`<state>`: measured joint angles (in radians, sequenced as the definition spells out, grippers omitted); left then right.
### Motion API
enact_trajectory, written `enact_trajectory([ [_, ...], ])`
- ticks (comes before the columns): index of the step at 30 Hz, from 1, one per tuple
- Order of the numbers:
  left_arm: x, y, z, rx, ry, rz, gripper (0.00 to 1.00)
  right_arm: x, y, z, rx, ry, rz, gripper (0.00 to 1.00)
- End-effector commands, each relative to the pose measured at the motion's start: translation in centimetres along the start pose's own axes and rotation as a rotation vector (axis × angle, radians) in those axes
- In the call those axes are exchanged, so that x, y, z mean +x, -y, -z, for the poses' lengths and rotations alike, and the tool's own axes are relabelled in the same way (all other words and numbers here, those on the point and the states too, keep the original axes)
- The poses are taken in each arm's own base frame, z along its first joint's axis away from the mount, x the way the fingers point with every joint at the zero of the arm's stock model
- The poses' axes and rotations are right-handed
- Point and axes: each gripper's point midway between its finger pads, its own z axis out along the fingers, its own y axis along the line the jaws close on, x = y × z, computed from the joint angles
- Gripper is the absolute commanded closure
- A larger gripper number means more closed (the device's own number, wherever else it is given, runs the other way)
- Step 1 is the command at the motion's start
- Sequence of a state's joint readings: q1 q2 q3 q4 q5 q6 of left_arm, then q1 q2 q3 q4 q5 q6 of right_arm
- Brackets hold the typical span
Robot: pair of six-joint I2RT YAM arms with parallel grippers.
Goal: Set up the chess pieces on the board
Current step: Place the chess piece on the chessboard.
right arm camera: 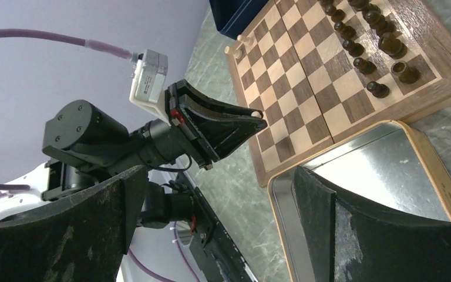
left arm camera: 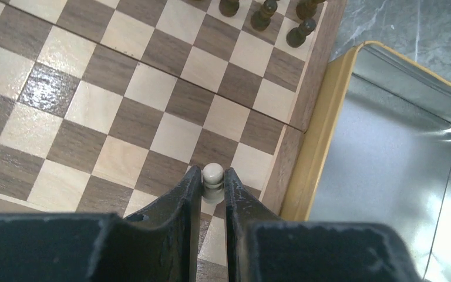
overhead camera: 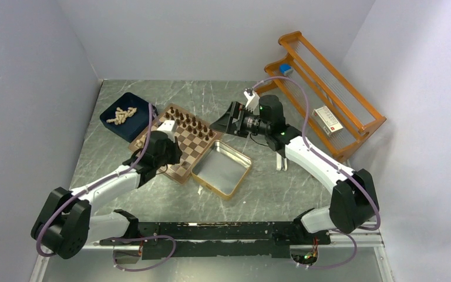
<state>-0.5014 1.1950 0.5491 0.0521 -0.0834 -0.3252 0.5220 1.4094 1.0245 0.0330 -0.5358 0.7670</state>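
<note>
The board (overhead camera: pixel 195 150) lies on the marble-look table (overhead camera: pixel 270 194) turned cornerwise, one corner pointing to 12 o'clock in the top view and its edges running on the diagonals. Dark chess pieces (overhead camera: pixel 192 123) stand upright in two rows along its 1 o'clock edge. A couple of pale ones (right arm camera: pixel 235 47) stand at its 9 o'clock corner.

The left gripper (left arm camera: pixel 212 179) hangs over the board's 5 o'clock edge. Its fingers are nearly together, clamped on the neck of a pale pawn (left arm camera: pixel 213 172). The pawn's long axis is vertical, its round head up towards the wrist camera. Its foot is hidden, so I cannot tell whether it touches the wood. It sits two files in from the rim that faces the silver tin (overhead camera: pixel 220 167).

The tin lies at 4 o'clock of the board, its gold rim just beside the board's rim, so there is little room on that side. The squares in the middle of the board are bare. At 10 o'clock, a navy tray (overhead camera: pixel 141 103) holds a heap of pale pieces (overhead camera: pixel 121 114) lying on their sides.

The right gripper (right arm camera: pixel 218 173) is raised at the board's 3 o'clock corner, fingers wide apart with nothing between them. An orange rack (overhead camera: pixel 329 88) stands at the table's 2 o'clock edge, well apart.
</note>
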Motion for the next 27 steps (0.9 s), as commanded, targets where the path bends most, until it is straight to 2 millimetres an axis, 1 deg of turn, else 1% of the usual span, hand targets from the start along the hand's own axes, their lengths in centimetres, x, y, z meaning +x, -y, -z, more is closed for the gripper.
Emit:
enact_trajectory([
  [1, -2.2, 0.7, 0.1, 0.030, 0.164, 0.060, 0.83, 0.0, 0.4, 1.0, 0.019, 0.022, 0.021, 0.00],
  [4, -1.5, 1.5, -0.1, 0.087, 0.173, 0.032, 0.83, 0.1, 0.2, 1.0, 0.011, 0.026, 0.020, 0.00],
  [6, -1.1, 1.9, -0.3, 0.102, 0.171, 0.008, 0.83, 0.3, 0.6, 1.0, 0.023, 0.019, 0.016, 0.00],
  [11, 0.0, 2.1, -0.2, 0.112, 0.177, 0.000, 0.82, 0.8, 0.8, 0.8, 0.012, 0.007, -0.008, 0.00],
  [14, 0.6, 2.3, -0.1, 0.121, 0.175, 0.008, 0.82, 0.7, 0.8, 0.8, 0.012, 0.010, -0.006, 0.00],
  [18, 1.7, 3.0, 0.2, 0.145, 0.158, 0.012, 0.81, 0.7, 0.8, 0.9, 0.016, 0.014, 0.001, 0.00],
  [23, 2.0, 3.9, 0.8, 0.161, 0.170, -0.004, 0.80, 1.2, 1.1, 0.9, 0.013, 0.010, 0.003, 0.00],
  [27, 2.4, 3.6, 0.8, 0.142, 0.180, -0.026, 0.80, 1.6, 1.3, 1.3, 0.021, 0.001, 0.012, 0.00],
])
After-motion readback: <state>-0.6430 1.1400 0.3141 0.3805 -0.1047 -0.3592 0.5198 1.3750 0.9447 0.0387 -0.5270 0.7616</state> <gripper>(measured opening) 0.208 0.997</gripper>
